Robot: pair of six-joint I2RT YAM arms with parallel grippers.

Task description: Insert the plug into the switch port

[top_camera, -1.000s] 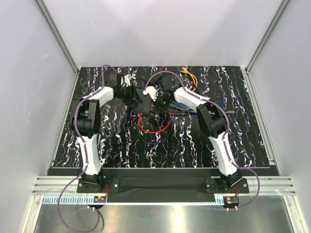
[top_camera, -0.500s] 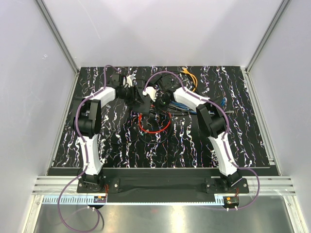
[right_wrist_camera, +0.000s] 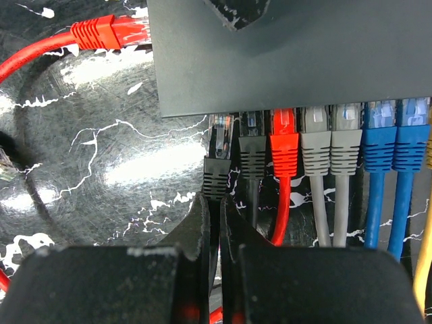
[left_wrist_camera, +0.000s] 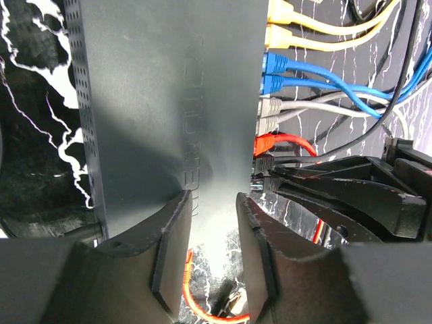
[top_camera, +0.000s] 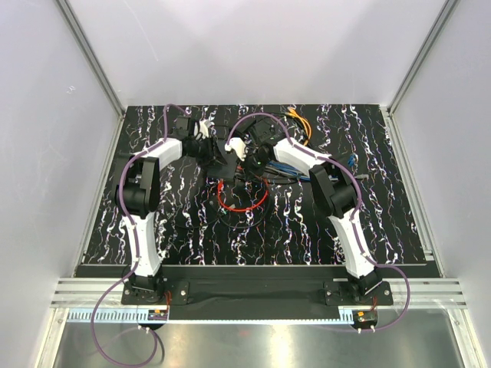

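The switch (left_wrist_camera: 169,101) is a flat dark box; it also shows in the top view (top_camera: 222,156). Yellow, blue, grey, red and black plugs fill the sockets along its right edge. My left gripper (left_wrist_camera: 210,202) is open, with its fingertips (left_wrist_camera: 177,206) lying over the switch's near end and nothing between them. My right gripper (right_wrist_camera: 217,202) is shut on the black cable just behind the black plug (right_wrist_camera: 217,172). The plug's clear tip (right_wrist_camera: 221,128) meets the switch's (right_wrist_camera: 283,54) end socket. It sits farther out than the black plug (right_wrist_camera: 252,152) beside it.
A loose red plug (right_wrist_camera: 108,32) on a red cable lies on the marbled table in front of the switch. A red cable loop (top_camera: 244,201) lies in front of it. Plugged cables (top_camera: 295,165) run off to the right. The right gripper's fingers (left_wrist_camera: 337,196) reach in by the sockets.
The switch and the right gripper have shifted a little toward the left. The right gripper still holds the black plug's cable.
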